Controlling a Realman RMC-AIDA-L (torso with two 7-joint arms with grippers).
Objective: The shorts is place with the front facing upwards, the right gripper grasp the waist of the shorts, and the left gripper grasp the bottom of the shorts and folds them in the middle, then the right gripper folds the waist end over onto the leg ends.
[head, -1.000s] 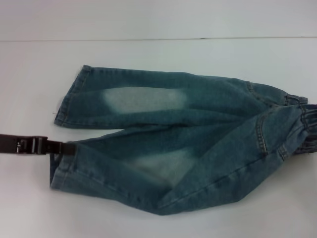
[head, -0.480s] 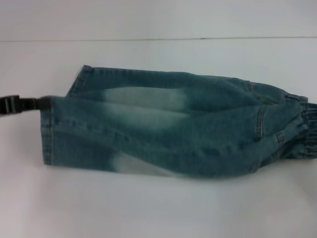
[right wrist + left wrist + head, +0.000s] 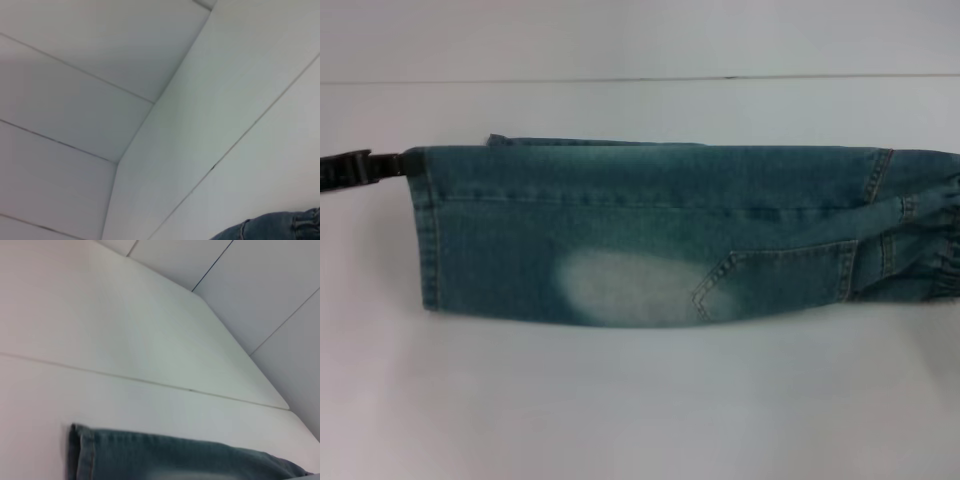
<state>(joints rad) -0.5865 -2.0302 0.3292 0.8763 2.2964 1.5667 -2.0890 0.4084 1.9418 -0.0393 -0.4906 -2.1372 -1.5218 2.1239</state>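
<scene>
In the last second the near leg has swung over the far one, so the shorts (image 3: 660, 235) are now being folded lengthwise mid-table (image 3: 640, 400). The left gripper (image 3: 360, 167) holds the hem corner; it is shut. The right gripper is unseen. 1 fold remains after this one.

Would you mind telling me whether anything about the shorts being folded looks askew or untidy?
Slightly. The shorts are still being folded lengthwise, and at the far left corner a sliver of the under leg's hem peeks past the top layer, so the legs are not quite aligned. The left pincer is at that hem corner. Nothing looks damaged.
</scene>
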